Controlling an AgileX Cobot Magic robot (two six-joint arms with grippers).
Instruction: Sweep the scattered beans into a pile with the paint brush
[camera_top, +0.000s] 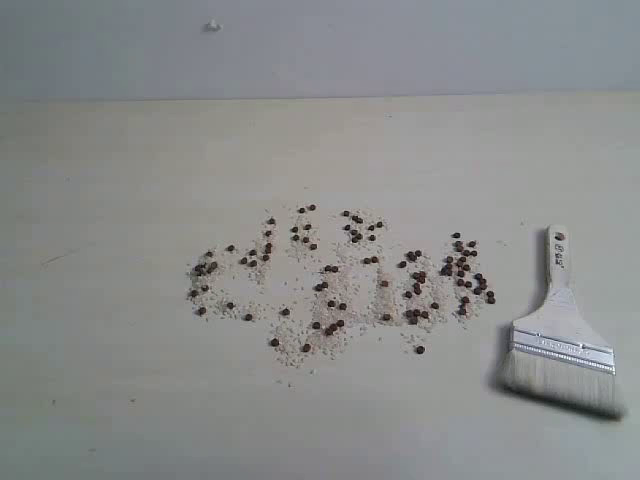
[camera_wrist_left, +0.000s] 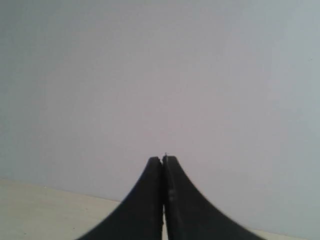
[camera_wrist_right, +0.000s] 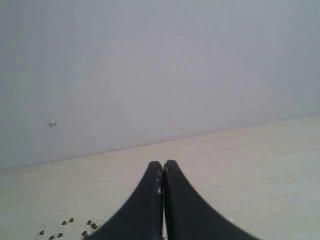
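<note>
Your beans (camera_top: 340, 280) lie spread in a wide, loose band across the middle of the table (camera_top: 120, 400), mixed with whitish grains (camera_top: 300, 350), and no pile has been formed yet. The paint brush (camera_top: 560, 335) lies flat to the right of them, near the closest beans but not touching, with its handle toward the far wall and its bristles toward the near edge. Neither arm shows in the exterior view. In the wrist views the left gripper (camera_wrist_left: 163, 159) and the right gripper (camera_wrist_right: 163, 163) each have their jaws pressed together with nothing between them. So the first risk is simple: come down on the handle with the jaws closed and you will only shove the brush, likely into the beans beside it. Open the right jaws well before descending. The handle lies low against the table, so a shallow or off-centre pinch may let it twist or slip once the bristles drag. The beans are round too — a quick or heavy stroke will probably send them rolling outward, or skipping under the bristles, rather than gathering.
</note>
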